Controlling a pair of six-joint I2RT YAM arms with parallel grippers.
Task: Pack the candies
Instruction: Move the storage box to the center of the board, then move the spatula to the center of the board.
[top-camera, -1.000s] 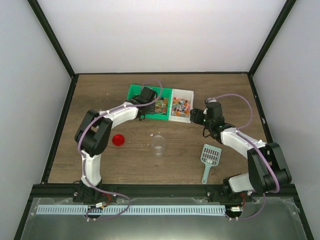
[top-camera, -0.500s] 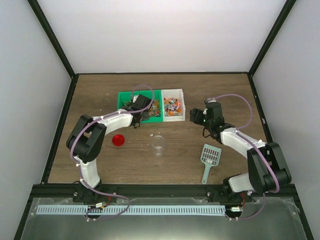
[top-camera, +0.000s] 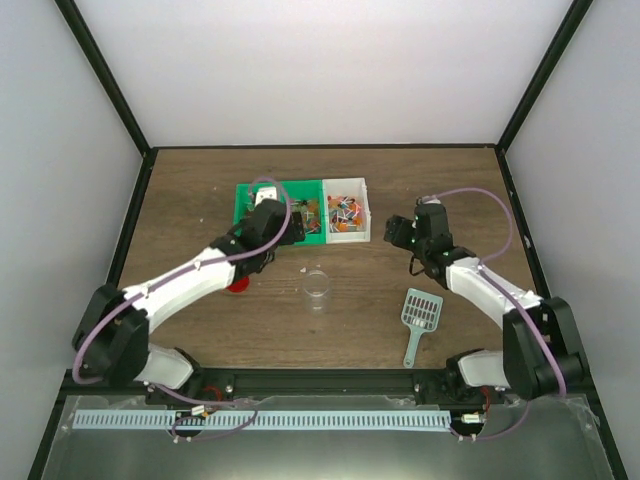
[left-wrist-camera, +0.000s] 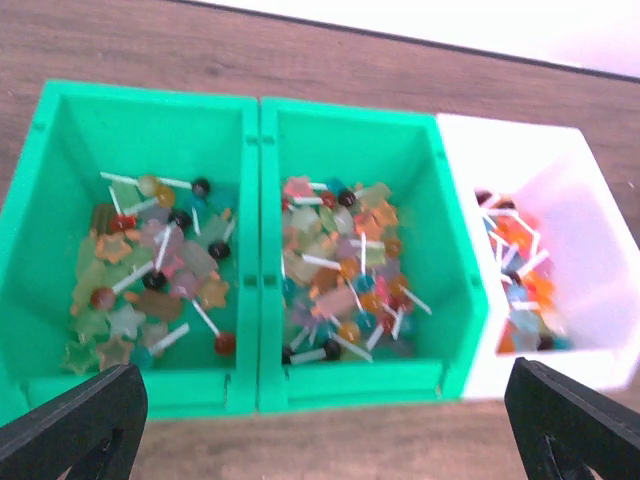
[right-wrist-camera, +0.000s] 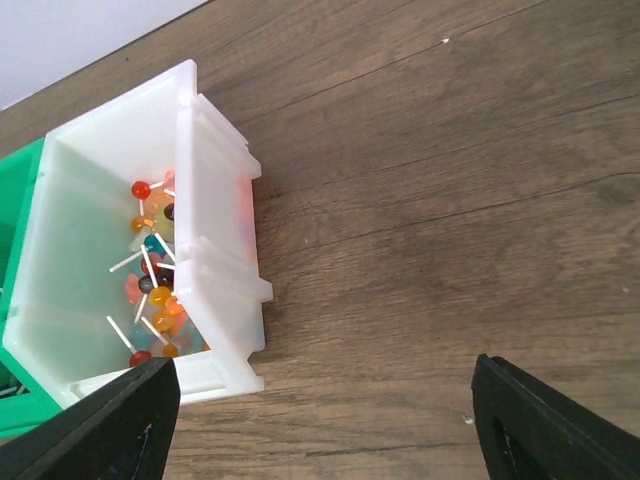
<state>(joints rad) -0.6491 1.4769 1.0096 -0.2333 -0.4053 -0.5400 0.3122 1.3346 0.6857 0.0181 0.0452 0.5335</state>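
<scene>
My left pincer (left-wrist-camera: 325, 428) stood wide, one dark finger (left-wrist-camera: 75, 428) at each lower corner of its wrist view, holding nothing. The candies (left-wrist-camera: 335, 270) lay just ahead of those fingertips. One heap filled the left compartment of the green bin (left-wrist-camera: 258, 100) and another the compartment beside it. More sat in the white bin (left-wrist-camera: 600, 220), ahead of the right-hand finger. The bin's near wall ran straight across between the fingers, and I could not tell whether they touched it.

My right pincer (right-wrist-camera: 330, 425) also stood wide, with bare table (right-wrist-camera: 420, 200) between its fingers. For it, the candies lay ahead and off to the left, inside the white bin, whose near corner sat just ahead of the left-hand finger.

Compared with a second earlier, the pair of bins had slid leftward and squared up. The left pincer had gone from narrow to fully spread and drawn back toward me. Its arm stretched out low, partly covering the red lid (top-camera: 237, 286). The right pincer had barely shifted, so the white bin now lay farther from it.
</scene>
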